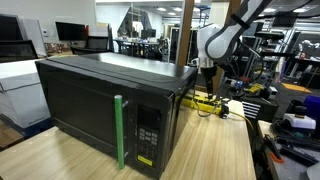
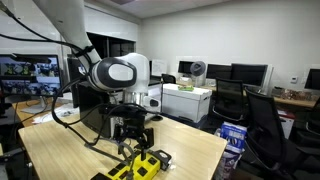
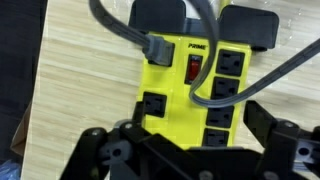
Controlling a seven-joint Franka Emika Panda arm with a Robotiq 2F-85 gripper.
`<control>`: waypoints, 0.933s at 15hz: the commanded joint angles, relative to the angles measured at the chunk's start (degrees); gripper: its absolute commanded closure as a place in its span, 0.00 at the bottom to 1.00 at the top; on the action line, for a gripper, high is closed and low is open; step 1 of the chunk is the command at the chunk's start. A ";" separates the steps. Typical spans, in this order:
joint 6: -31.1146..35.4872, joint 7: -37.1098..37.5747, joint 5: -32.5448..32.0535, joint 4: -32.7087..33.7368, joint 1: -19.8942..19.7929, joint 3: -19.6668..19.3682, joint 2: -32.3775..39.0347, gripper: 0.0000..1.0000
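Lab clutter
big black microwave with a green handle on the wood table, chairs and monitors further back

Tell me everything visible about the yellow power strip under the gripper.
The yellow power strip lies flat on the light wooden table. Its yellow casing has black sockets and a red switch. A grey plug with a cable sits near one end. The open gripper hangs above it, apparently not touching.
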 commanded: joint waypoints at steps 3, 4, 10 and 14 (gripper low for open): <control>2.42 -1.60 7.03 -8.89 0.95 -1.76 -12.25 0.00; 2.02 -1.63 7.38 -9.62 1.16 -2.06 -13.61 0.00; -0.15 -3.77 9.44 -12.92 2.04 -3.56 -19.46 0.00; 0.31 -4.73 8.22 -16.27 2.96 -4.68 -23.46 0.35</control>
